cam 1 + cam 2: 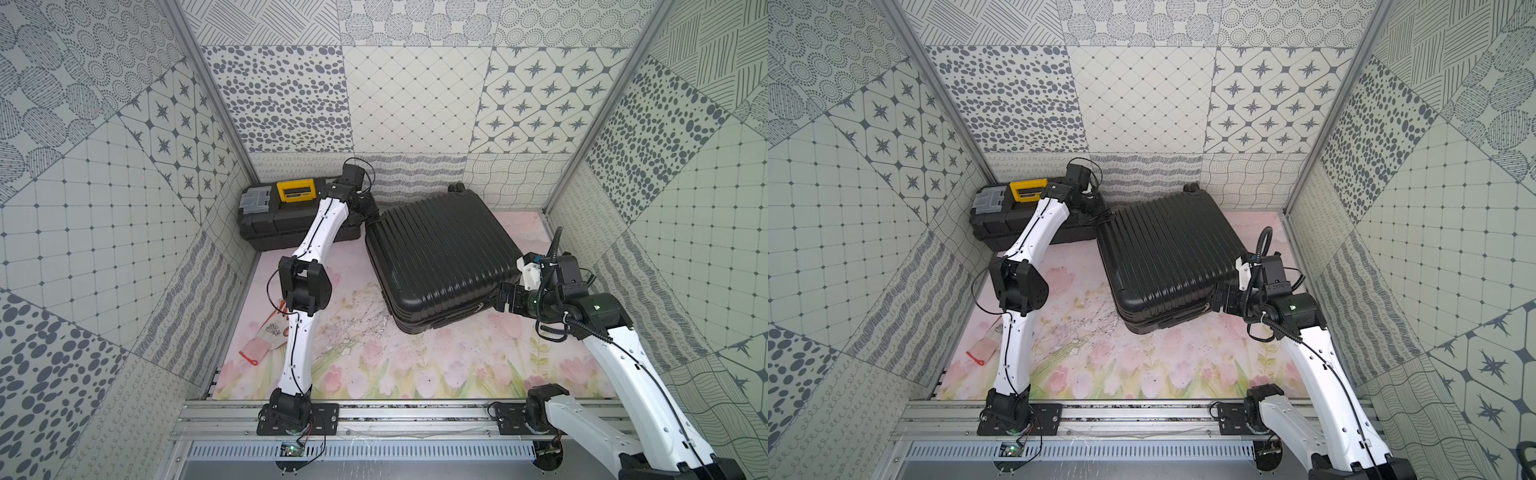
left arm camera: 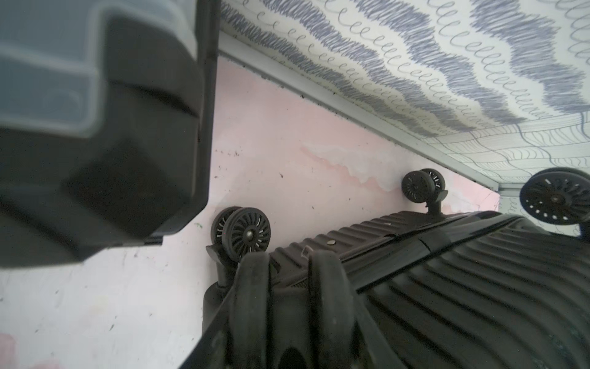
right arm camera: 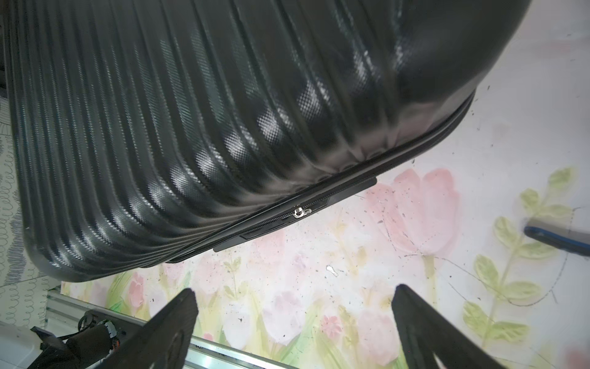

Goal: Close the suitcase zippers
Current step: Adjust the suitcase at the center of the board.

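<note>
The black ribbed suitcase [image 1: 440,257] [image 1: 1167,253] lies flat on the floral mat with its lid down. My left gripper [image 1: 372,216] [image 2: 289,258] is at its far left corner beside a wheel [image 2: 245,233]. The jaws stand a narrow gap apart across the seam. They pinch the suitcase's edge. My right gripper [image 1: 500,299] [image 3: 293,289] hovers open off the near right corner, with nothing between its fingers. A small silver pull [image 3: 299,212] sits on the zipper track [image 3: 383,166] along the side facing it, a short way beyond the fingertips.
A black toolbox [image 1: 282,220] [image 2: 95,159] with a yellow handle [image 1: 296,190] stands against the back left wall, close to the left gripper. A white glove [image 1: 264,343] lies on the mat near the left arm. Patterned walls close in the back and both sides.
</note>
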Tool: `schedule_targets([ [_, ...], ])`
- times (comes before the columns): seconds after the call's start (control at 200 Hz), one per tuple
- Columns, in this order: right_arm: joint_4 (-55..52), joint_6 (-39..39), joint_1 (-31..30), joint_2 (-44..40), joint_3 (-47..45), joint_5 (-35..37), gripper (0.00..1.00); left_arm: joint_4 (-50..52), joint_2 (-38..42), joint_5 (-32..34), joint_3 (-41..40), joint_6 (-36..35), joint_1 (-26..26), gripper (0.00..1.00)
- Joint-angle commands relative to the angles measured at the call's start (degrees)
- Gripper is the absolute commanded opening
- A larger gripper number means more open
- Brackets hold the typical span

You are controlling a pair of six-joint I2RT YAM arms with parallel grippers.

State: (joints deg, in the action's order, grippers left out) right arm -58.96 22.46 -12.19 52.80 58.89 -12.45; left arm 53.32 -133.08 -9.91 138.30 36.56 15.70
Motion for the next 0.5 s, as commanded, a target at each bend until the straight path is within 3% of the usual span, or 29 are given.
schedule_targets([
  [0.0,5.8,3.2,-0.2,-0.9,-1.9,-2.1,0.98,4.6,8.6,-5.2,-12.1,1.4,0.2,0.00],
  [0.245,17.9,7.9,3.1,0.6,-3.5,-13.1,0.98,-4.4,26.5,-7.4,-36.0,11.0,3.6,0.01],
  [0.49,10.2,2.4,9.6,4.3,-3.5,-13.7,0.98,-6.7,45.7,-2.2,-57.2,22.6,8.5,0.03],
])
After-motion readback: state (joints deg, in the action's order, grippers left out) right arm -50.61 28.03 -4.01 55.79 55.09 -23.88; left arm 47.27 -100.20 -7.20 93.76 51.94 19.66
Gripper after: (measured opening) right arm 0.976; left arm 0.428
